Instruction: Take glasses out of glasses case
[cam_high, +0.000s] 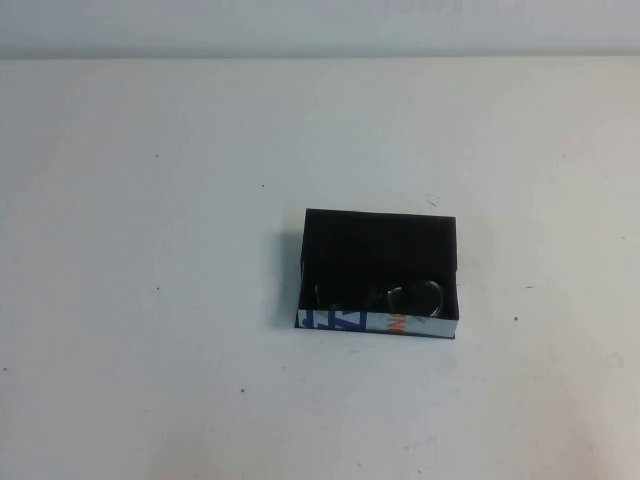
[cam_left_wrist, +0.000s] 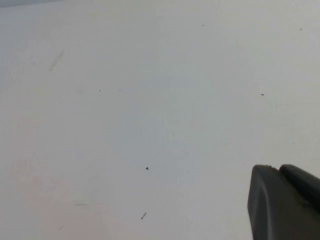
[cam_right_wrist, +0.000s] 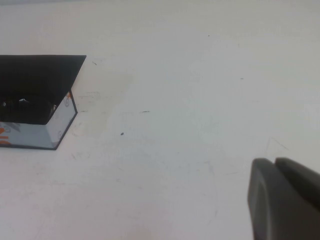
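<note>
The glasses case (cam_high: 380, 240) is an open, shallow black box a little right of the table's middle, its white, blue-printed side (cam_high: 340, 321) facing me. The dark glasses (cam_high: 418, 297) lie inside it along the near wall. Neither arm shows in the high view. My left gripper (cam_left_wrist: 278, 168) is shut and empty over bare table, with the case out of its view. My right gripper (cam_right_wrist: 275, 161) is shut and empty, well apart from the case (cam_right_wrist: 60, 120), which shows at the edge of its view with a glint of the glasses (cam_right_wrist: 21, 102) inside.
The white table (cam_high: 150, 200) has small dark specks and faint scuffs. Its far edge meets a pale wall (cam_high: 320, 25).
</note>
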